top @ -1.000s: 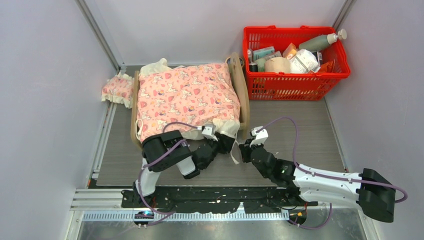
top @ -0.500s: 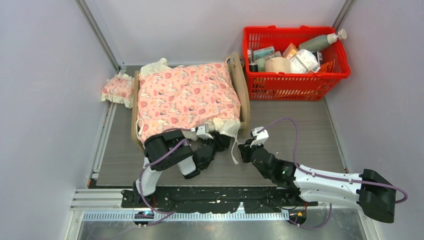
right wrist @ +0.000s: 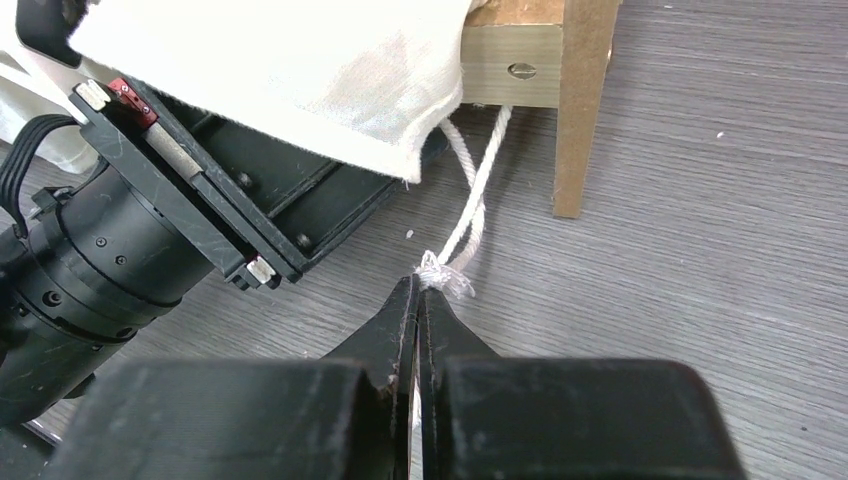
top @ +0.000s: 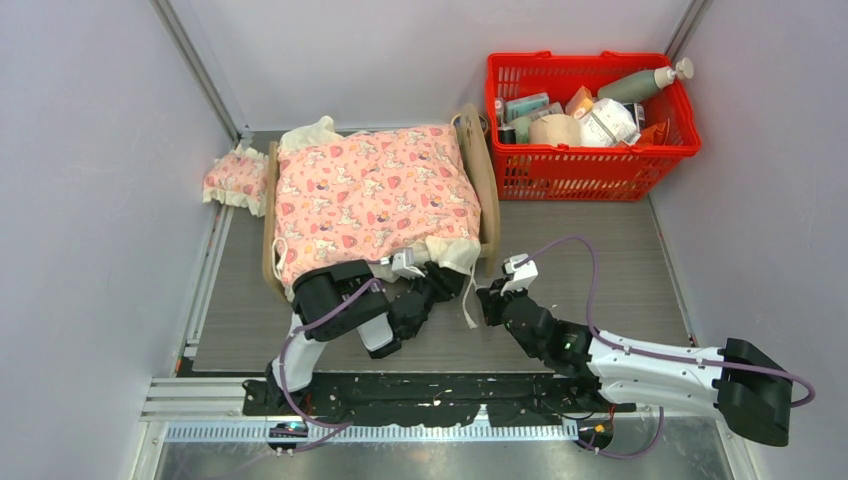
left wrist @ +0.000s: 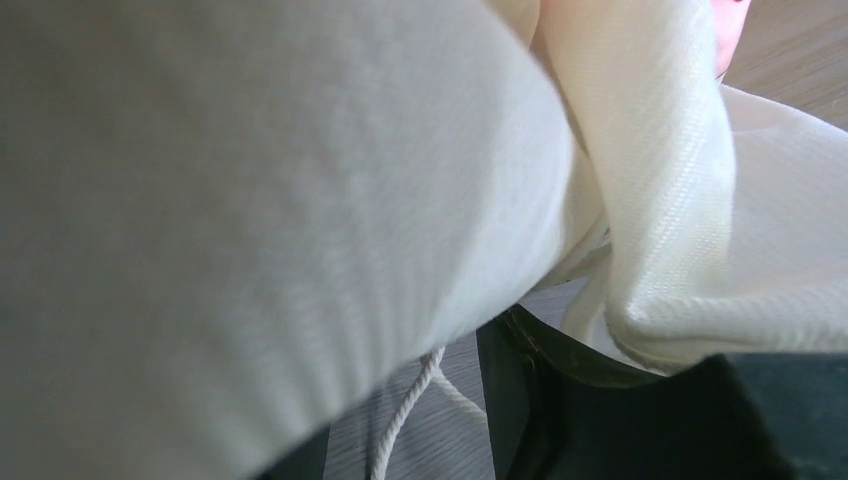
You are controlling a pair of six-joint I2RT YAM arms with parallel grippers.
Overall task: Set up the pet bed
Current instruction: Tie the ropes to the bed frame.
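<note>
The pet bed [top: 487,190] stands mid-table; only its plywood side rails show. A pink patterned blanket [top: 370,195] with a cream frill covers it and hides the mattress. My left gripper [top: 447,283] is tucked under the blanket's near frill. In the left wrist view cream cloth [left wrist: 250,180] hides its fingertips; one dark finger [left wrist: 600,420] shows, with floor and a white cord [left wrist: 410,410] beside it. My right gripper [right wrist: 418,290] is shut on the cord's frayed knot [right wrist: 440,272] above the floor, by the bed's near right leg [right wrist: 578,120].
A red basket [top: 590,165] full of bottles and packs stands at the back right, close to the bed. A small pink frilled pillow [top: 236,178] lies left of the bed against the wall. Grey walls close in on both sides.
My left gripper has turned slightly under the frill. The right gripper, the cord and the bed have stayed in place.
</note>
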